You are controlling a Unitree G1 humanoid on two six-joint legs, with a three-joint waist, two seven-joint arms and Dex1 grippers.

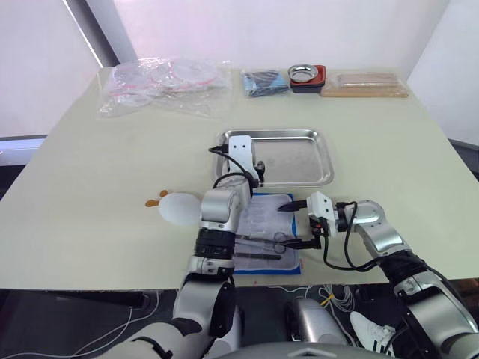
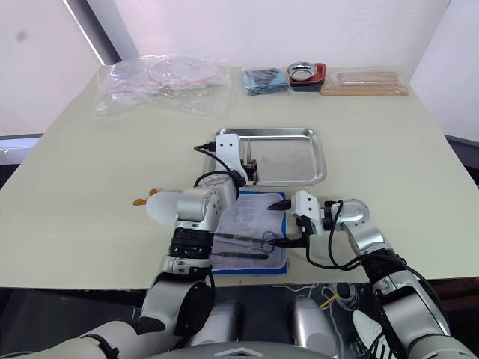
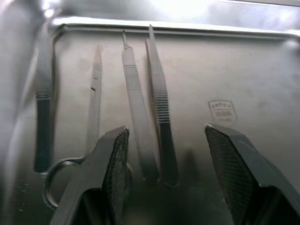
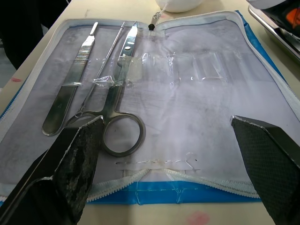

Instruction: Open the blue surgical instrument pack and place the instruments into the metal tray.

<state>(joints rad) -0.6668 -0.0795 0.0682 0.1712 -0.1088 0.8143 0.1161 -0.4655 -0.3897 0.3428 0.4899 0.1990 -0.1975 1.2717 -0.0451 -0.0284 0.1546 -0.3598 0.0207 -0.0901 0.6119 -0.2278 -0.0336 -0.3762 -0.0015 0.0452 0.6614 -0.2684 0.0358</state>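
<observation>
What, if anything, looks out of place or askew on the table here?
Nothing stands out. The bright blue fabric instrument pack lies open and flat with three silvery instruments still inside; four others lie side by side in the shiny steel tray.

My work surface is a pale cream table. Directly on it, nearest me at the front edge, lies the blue surgical instrument pack, opened flat with its pale lining up. Just beyond it rests the metal tray. To my left of the pack sits a white rounded object with a small orange piece beside it. Along the far edge, from my left to my right, lie a crumpled clear plastic bag, a darker blue packet, a small metal bowl in a red holder, and a flat tan package.
</observation>
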